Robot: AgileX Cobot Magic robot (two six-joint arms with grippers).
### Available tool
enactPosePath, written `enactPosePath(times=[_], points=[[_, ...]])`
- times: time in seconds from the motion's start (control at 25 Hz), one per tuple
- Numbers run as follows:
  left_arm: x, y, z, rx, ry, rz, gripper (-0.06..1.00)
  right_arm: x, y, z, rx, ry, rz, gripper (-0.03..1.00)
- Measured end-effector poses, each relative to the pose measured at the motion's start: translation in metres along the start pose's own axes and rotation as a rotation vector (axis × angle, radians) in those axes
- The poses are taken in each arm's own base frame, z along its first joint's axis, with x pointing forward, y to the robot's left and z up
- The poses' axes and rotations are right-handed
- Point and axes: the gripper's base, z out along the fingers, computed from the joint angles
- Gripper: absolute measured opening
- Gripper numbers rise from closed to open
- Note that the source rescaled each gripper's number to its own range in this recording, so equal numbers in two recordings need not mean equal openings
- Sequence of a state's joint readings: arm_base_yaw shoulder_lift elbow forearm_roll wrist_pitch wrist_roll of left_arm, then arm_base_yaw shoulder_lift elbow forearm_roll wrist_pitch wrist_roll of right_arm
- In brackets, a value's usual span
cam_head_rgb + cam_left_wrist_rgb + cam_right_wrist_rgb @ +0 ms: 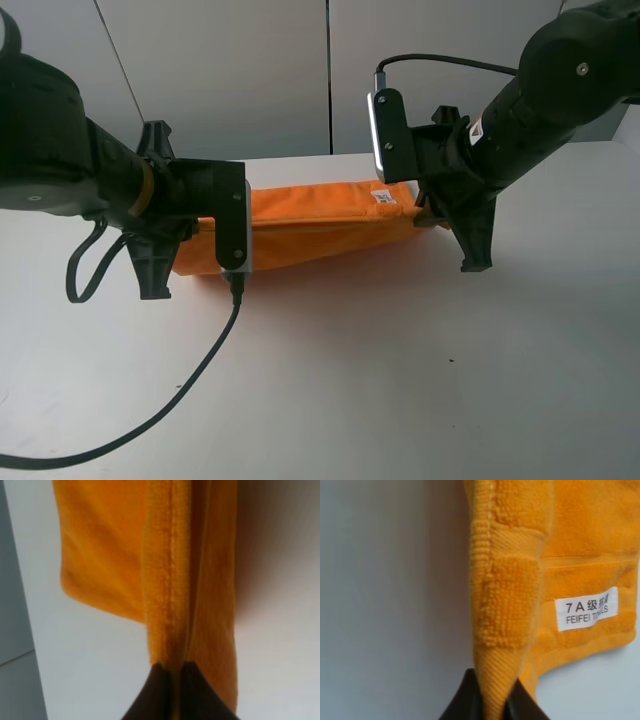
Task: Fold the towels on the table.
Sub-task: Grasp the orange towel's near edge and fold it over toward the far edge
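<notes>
The bright orange towel [315,228] hangs stretched between my two grippers above the white table [400,380], near its far edge. My left gripper [205,225] is shut on the towel's left end; the left wrist view shows its dark fingertips [150,695] pinching the hemmed edge [170,595]. My right gripper [428,212] is shut on the right end; the right wrist view shows its fingertips [465,700] clamped on the woven band [505,605], beside the small white label [586,608]. The label also shows in the high view [384,196].
A black cable [170,400] trails from the left arm across the table's front left. A grey panelled wall [330,70] stands behind the table's far edge.
</notes>
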State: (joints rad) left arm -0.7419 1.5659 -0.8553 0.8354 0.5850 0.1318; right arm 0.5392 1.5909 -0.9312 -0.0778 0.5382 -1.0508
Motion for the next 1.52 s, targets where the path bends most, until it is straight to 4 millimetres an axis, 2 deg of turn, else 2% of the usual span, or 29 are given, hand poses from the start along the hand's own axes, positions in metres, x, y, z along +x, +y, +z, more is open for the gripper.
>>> enactPosePath(times=[0.28, 0.4, 0.52, 0.68, 1.0, 1.28, 1.52], points=[[0.008, 0.016, 0.006, -0.066, -0.036, -0.016, 0.00, -0.006, -0.025, -0.011, 0.102, 0.021, -0.057, 0.00], [0.017, 0.025, 0.010, -0.086, -0.048, -0.046, 0.00, -0.010, -0.036, -0.007, 0.116, 0.020, -0.061, 0.00], [0.025, 0.032, 0.015, -0.103, -0.062, -0.067, 0.00, -0.009, -0.046, 0.006, 0.109, 0.031, -0.048, 0.00], [0.029, 0.043, 0.033, -0.097, -0.066, -0.103, 0.00, -0.007, -0.059, 0.022, 0.106, 0.039, -0.025, 0.00], [0.021, 0.061, 0.075, -0.082, -0.059, -0.147, 0.00, 0.006, -0.078, 0.054, 0.099, 0.064, 0.021, 0.00], [0.021, 0.084, 0.097, -0.120, -0.079, -0.190, 0.00, 0.016, -0.097, 0.074, 0.120, 0.068, 0.066, 0.00], [0.024, 0.085, 0.117, -0.104, -0.089, -0.187, 0.00, 0.021, -0.106, 0.094, 0.121, 0.073, 0.079, 0.00]])
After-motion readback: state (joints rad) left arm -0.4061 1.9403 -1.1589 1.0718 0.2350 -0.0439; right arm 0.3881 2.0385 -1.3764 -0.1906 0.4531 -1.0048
